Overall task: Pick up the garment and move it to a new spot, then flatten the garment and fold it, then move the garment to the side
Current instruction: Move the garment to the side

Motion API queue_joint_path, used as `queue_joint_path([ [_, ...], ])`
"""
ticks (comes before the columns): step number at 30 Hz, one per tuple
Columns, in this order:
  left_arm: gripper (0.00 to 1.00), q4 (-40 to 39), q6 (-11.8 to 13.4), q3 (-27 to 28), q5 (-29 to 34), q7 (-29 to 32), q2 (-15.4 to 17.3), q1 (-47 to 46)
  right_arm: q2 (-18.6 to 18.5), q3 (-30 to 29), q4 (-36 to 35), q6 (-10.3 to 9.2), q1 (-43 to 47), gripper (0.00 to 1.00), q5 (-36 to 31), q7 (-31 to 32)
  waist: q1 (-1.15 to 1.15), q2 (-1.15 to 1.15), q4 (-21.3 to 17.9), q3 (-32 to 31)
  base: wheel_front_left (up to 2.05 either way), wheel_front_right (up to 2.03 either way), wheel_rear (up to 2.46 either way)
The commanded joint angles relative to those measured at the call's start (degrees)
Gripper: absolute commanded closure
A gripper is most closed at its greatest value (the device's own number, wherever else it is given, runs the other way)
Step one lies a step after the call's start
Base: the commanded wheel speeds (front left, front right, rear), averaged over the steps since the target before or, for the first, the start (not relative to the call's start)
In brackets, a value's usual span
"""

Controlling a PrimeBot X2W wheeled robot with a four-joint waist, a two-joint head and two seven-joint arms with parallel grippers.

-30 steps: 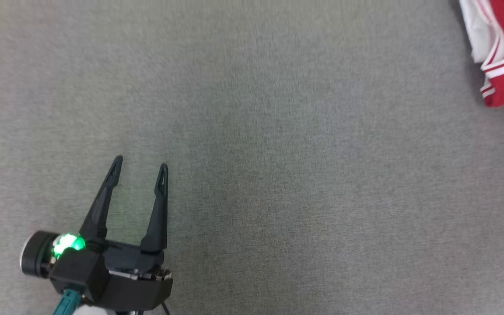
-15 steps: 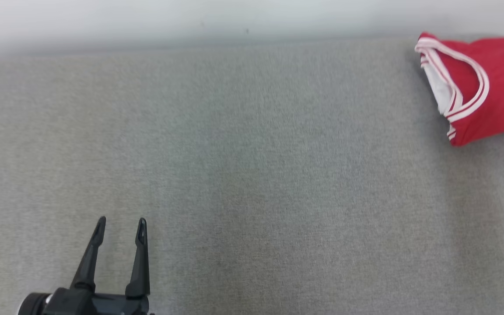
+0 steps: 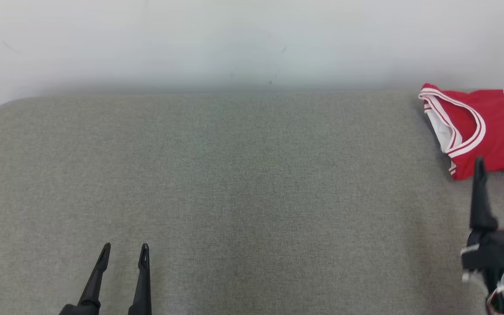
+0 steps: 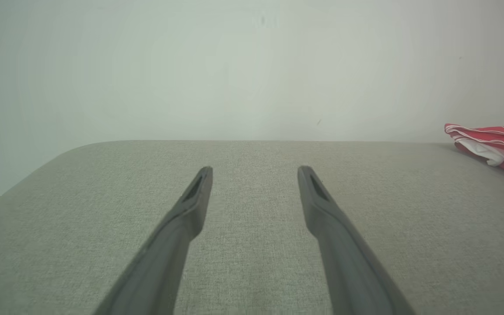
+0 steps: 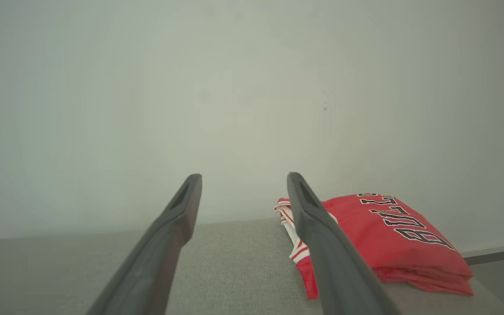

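The grey tabletop was the widest thing before me. At its far right corner lay the red garment, a compact folded stack with white trim and the lettering facing up. My right fingers hovered over the tabletop's right side, spread wide and holding nothing. They seemed clear of the cloth. My left fingers were over its near left part, equally parted and empty. I judged the folding done and the garment set aside, so little of the task remained.
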Motion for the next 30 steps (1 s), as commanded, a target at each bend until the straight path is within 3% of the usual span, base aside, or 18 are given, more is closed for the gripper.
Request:
queue_joint_path([
  [1,0.00,0.2,0.1,0.2,0.1,-0.1,-0.1,0.6,1.1,-0.3,-1.1,-0.16,2.1,0.00,-1.2,-0.2,0.01,0.01,0.8,-1.3,0.00,0.00,0.00],
  [10,0.00,2.2,0.9,1.3,0.4,-0.1,-0.1,1.9,11.1,1.3,-7.2,-0.15,14.8,0.00,-4.9,-0.1,0.01,0.01,1.1,-2.3,0.00,0.00,0.00],
  [30,0.00,6.6,2.1,0.8,-1.6,-0.1,-0.1,4.4,14.2,6.2,-6.1,-0.16,21.2,0.00,-11.0,-0.1,0.01,0.01,1.2,-5.6,0.00,0.00,0.00],
])
